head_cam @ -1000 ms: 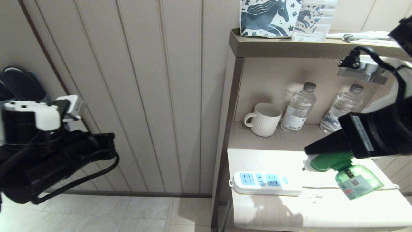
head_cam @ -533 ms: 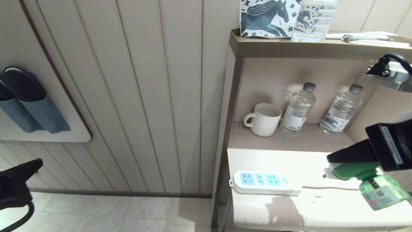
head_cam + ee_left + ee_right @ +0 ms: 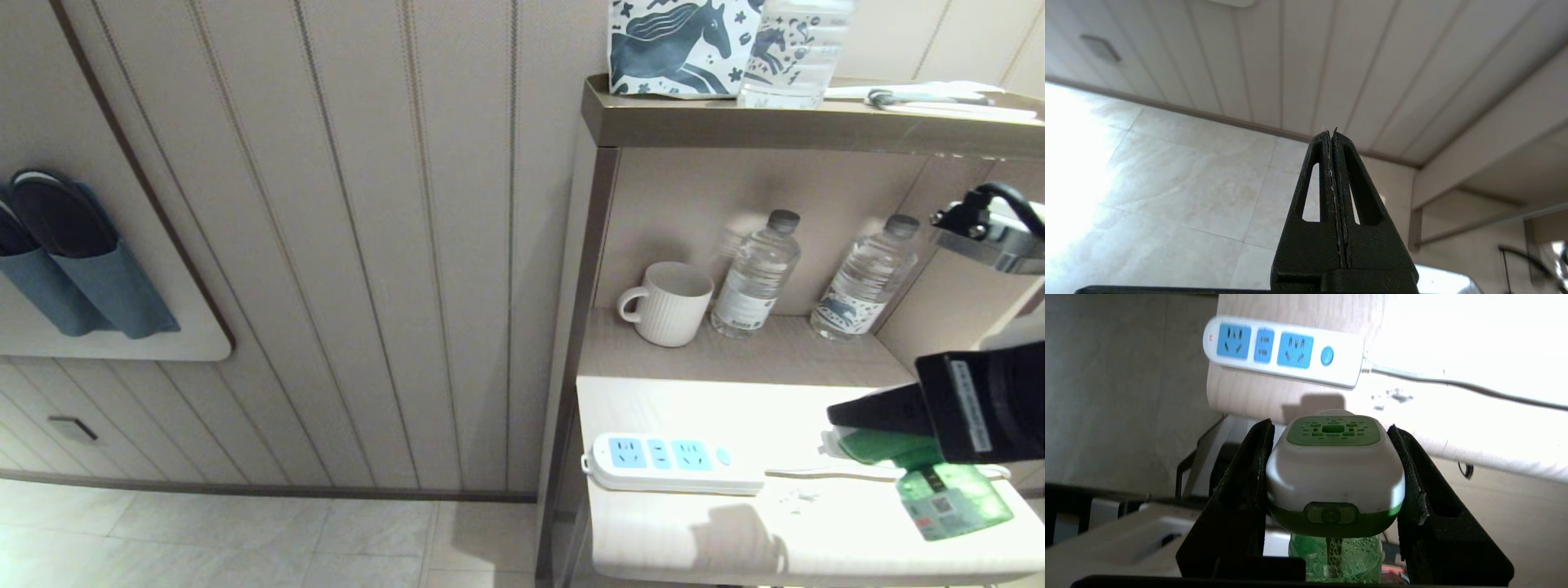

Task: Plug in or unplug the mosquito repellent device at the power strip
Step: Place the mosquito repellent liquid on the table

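The power strip (image 3: pixel 678 483) lies flat near the left front corner of the pale lower shelf (image 3: pixel 735 539), its three blue socket faces bare; it also shows in the right wrist view (image 3: pixel 1349 371). My right gripper (image 3: pixel 849 429) hovers over the shelf's right end, shut on the mosquito repellent device (image 3: pixel 951 500), well right of the strip. In the right wrist view both fingers (image 3: pixel 1241 486) clamp the device's white and green head (image 3: pixel 1333 469), with the green bottle hanging below. My left gripper (image 3: pixel 1331 132) is shut on nothing, low over the tiled floor and out of the head view.
The strip's white cord (image 3: pixel 816 472) runs right along the shelf under the device. A white mug (image 3: pixel 669 304) and two clear water bottles (image 3: pixel 755 273) (image 3: pixel 865 278) stand at the back. An upper shelf (image 3: pixel 735 122) overhangs them. Slippers (image 3: pixel 73 261) hang on the left wall.
My right gripper has carried the device to the right, away from the strip, and a little lower. The left arm has moved out of the head view.
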